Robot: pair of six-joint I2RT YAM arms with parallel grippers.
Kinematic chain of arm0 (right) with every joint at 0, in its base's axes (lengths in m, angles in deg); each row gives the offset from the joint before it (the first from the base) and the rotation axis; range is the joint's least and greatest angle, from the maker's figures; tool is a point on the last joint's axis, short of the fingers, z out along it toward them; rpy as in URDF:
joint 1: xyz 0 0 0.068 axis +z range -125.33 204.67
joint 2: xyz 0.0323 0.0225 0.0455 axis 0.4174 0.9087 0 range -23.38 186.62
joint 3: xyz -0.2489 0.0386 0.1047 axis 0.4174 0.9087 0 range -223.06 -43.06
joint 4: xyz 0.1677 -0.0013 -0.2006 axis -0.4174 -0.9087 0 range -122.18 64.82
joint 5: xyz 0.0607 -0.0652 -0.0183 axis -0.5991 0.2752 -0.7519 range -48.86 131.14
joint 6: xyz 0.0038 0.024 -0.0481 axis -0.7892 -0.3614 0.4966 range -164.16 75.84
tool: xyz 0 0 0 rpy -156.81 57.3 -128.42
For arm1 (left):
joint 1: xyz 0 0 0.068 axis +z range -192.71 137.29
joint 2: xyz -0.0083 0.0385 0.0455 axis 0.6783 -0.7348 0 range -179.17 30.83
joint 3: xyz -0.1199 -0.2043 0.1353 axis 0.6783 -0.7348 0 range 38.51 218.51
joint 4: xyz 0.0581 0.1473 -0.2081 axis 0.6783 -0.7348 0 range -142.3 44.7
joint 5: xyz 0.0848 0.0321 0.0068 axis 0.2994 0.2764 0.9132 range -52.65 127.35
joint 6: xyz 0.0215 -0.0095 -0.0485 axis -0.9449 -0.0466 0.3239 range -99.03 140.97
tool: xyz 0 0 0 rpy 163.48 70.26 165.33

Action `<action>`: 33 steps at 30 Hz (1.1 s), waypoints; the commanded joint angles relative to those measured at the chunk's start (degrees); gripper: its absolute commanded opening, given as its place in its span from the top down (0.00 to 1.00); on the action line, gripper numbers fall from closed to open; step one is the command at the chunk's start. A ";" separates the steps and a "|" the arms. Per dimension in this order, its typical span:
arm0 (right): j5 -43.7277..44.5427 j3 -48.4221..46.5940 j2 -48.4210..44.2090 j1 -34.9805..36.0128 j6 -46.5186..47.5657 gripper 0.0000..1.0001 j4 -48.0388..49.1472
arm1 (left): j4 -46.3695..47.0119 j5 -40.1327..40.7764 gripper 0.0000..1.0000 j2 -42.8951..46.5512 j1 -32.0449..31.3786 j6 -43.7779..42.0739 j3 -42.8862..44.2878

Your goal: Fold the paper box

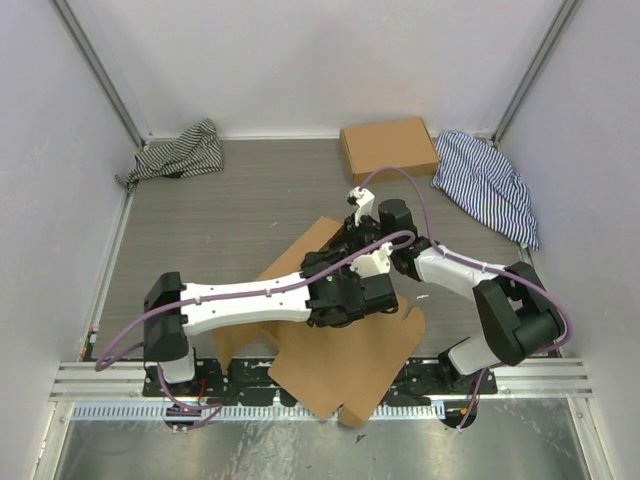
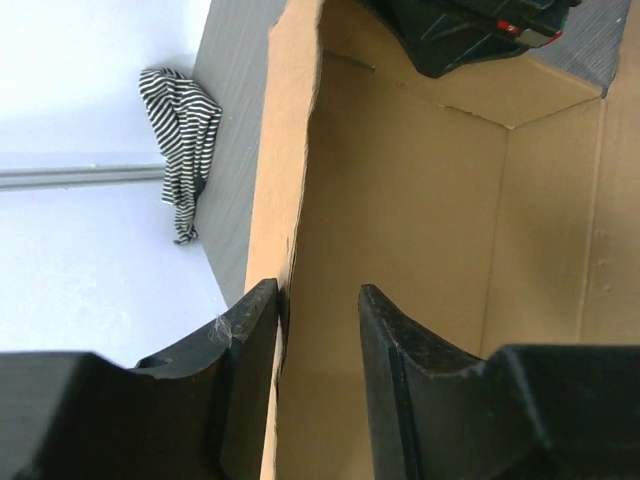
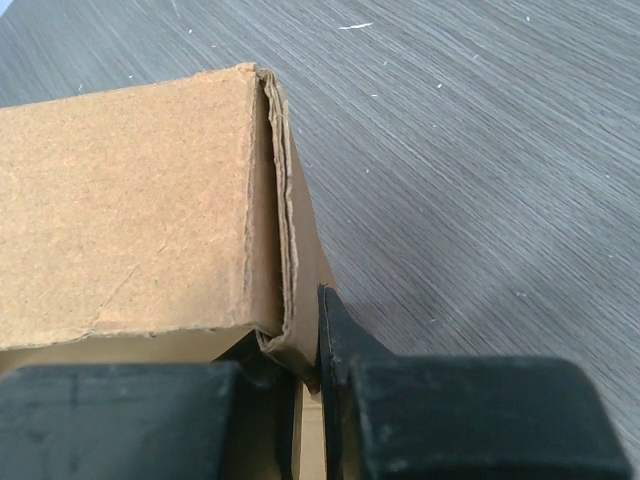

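Note:
The paper box (image 1: 340,372) is a brown cardboard die-cut lying at the table's front middle, with walls partly raised under both arms. My left gripper (image 1: 345,292) is open and straddles one upright side wall (image 2: 290,150). The wall touches the left finger (image 2: 245,350), and the other finger is inside the box (image 2: 400,210). My right gripper (image 1: 368,245) is shut on a doubled-over wall at a corner of the box (image 3: 130,200), pinching the folded layers between its fingers (image 3: 335,345). It also shows at the top of the left wrist view (image 2: 470,30).
A second, fully formed flat brown box (image 1: 388,147) lies at the back. A black-and-white striped cloth (image 1: 180,150) is at the back left and shows in the left wrist view (image 2: 185,150). A blue striped cloth (image 1: 487,182) lies at the back right. White walls enclose the grey table.

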 commanded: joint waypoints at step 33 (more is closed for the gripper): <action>44.10 7.37 -27.23 0.82 -5.95 0.99 -8.20 | 28.25 -2.75 0.30 48.00 22.33 11.05 -24.58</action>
